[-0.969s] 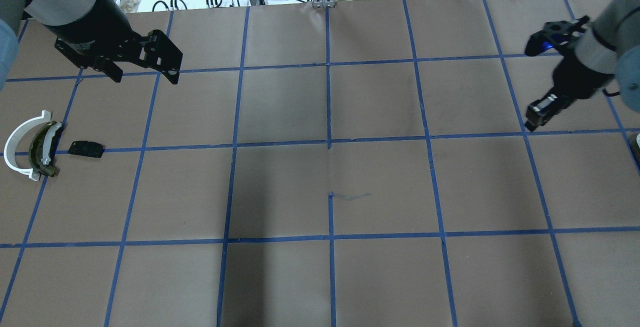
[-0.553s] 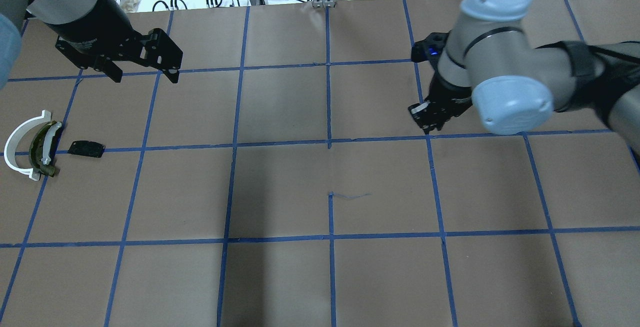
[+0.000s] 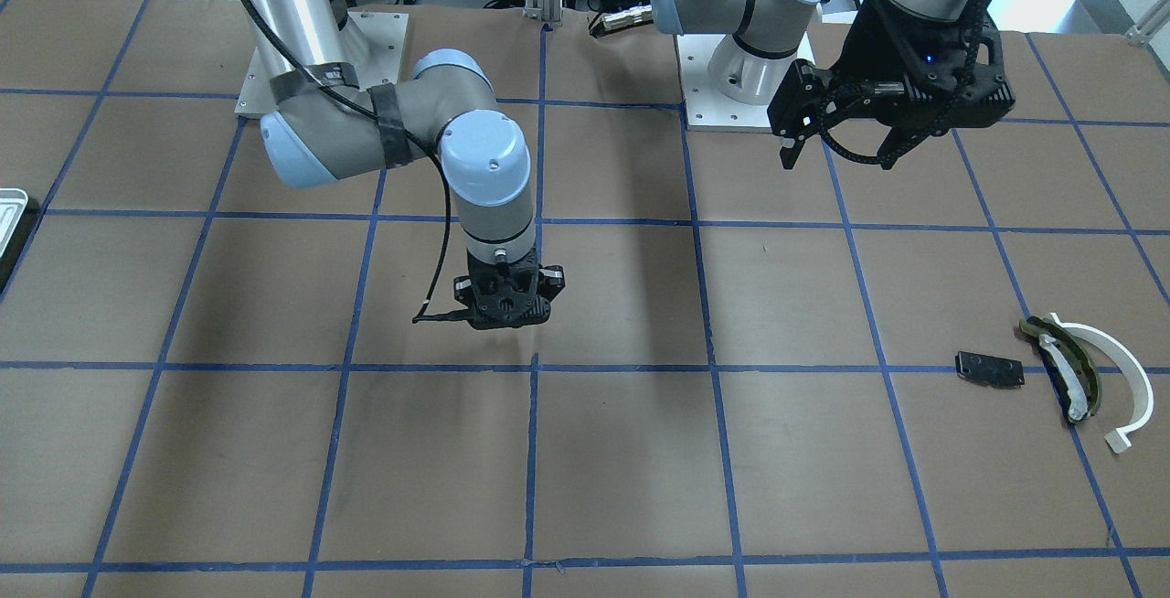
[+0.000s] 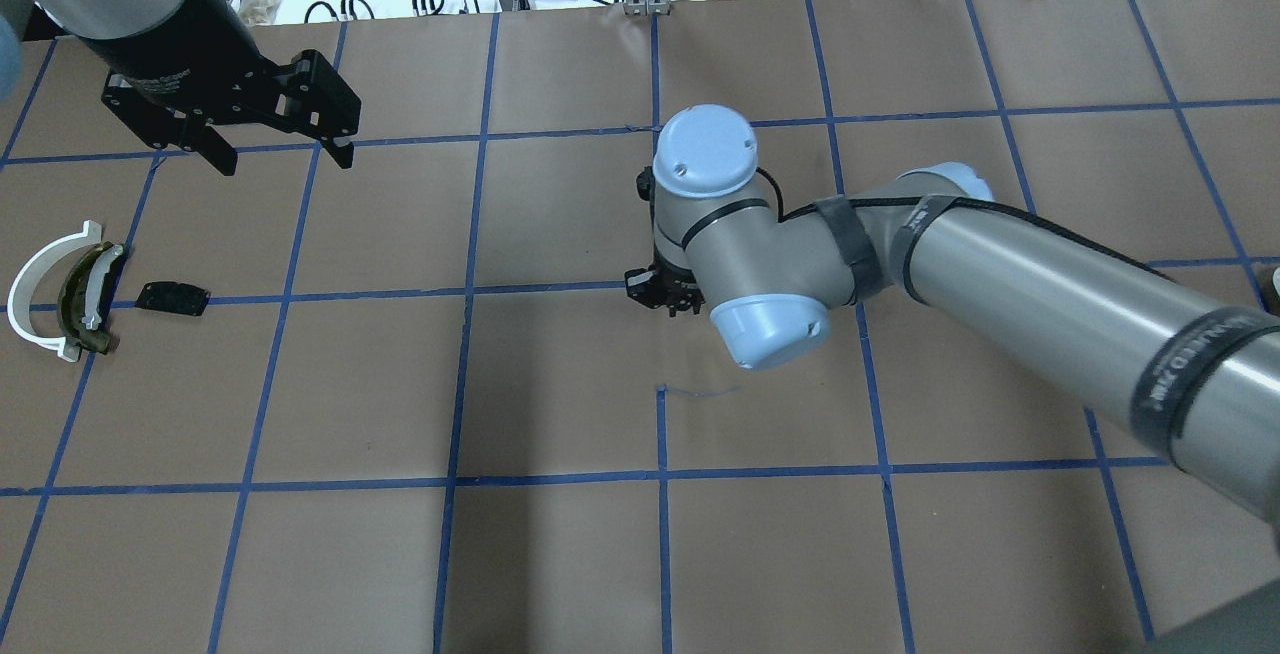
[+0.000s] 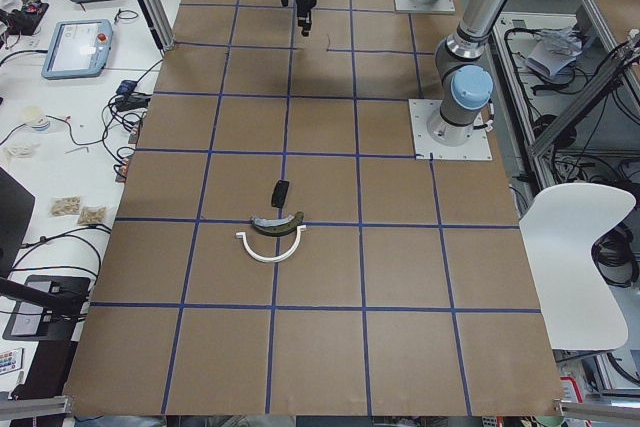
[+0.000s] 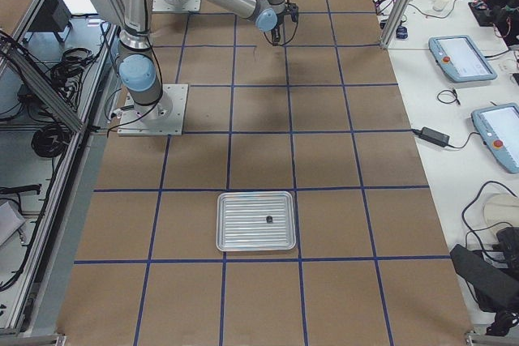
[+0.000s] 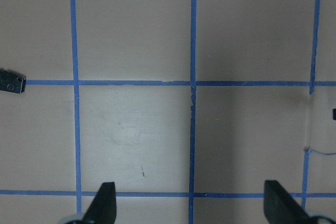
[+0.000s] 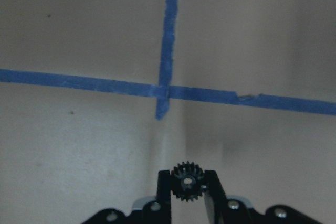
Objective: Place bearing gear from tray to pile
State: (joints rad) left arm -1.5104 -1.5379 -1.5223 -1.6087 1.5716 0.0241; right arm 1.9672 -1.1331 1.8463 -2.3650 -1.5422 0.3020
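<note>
Bearing gear (image 8: 186, 182): small, black, toothed; pale hub.

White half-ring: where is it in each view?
Front-facing: half-ring at far right, below mid-height.
Overhead: half-ring at far left edge, mid-height.
Exterior left: half-ring near centre, slightly left.
Exterior right: not in it.
Left wrist: not in it.
Right wrist: not in it.
Landmark: the black plate lies close by in all three.
</note>
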